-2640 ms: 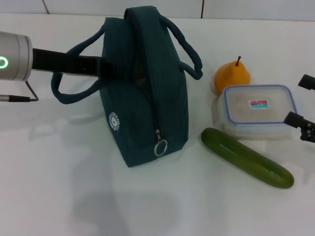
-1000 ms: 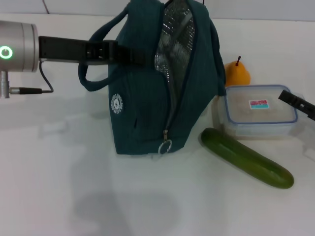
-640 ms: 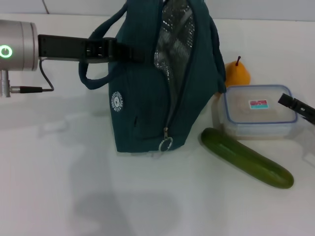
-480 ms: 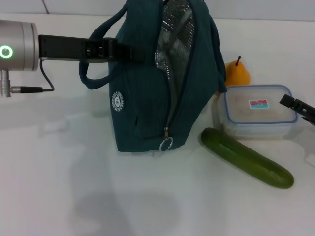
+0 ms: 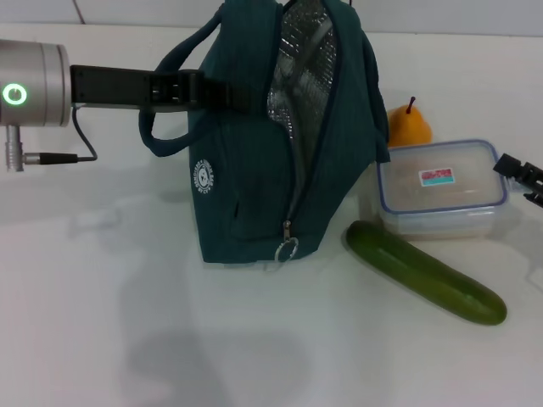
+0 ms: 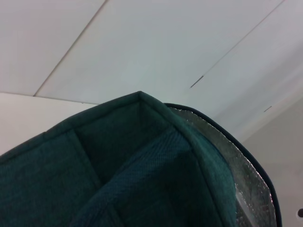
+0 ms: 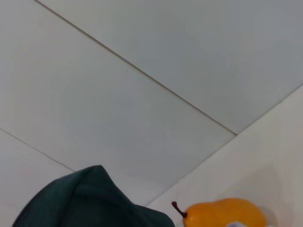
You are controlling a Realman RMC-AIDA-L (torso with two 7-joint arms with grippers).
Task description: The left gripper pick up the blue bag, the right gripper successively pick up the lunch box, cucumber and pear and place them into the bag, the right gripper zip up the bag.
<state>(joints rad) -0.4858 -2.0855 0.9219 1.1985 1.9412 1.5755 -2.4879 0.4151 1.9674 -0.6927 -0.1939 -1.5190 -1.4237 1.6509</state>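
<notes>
Head view: lunch box (image 5: 441,186) now slightly askew, right tool (image 5: 524,180) open at its right edge; left tool (image 5: 222,91) clamped on blue bag (image 5: 280,153).

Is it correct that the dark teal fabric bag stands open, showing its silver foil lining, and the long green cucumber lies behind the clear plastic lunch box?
Not quite. In the head view the long green cucumber lies in front of the clear plastic lunch box, nearer the robot, not behind it. The small orange pear is what sits behind the box. The dark teal fabric bag does stand open, showing its silver foil lining.
</notes>
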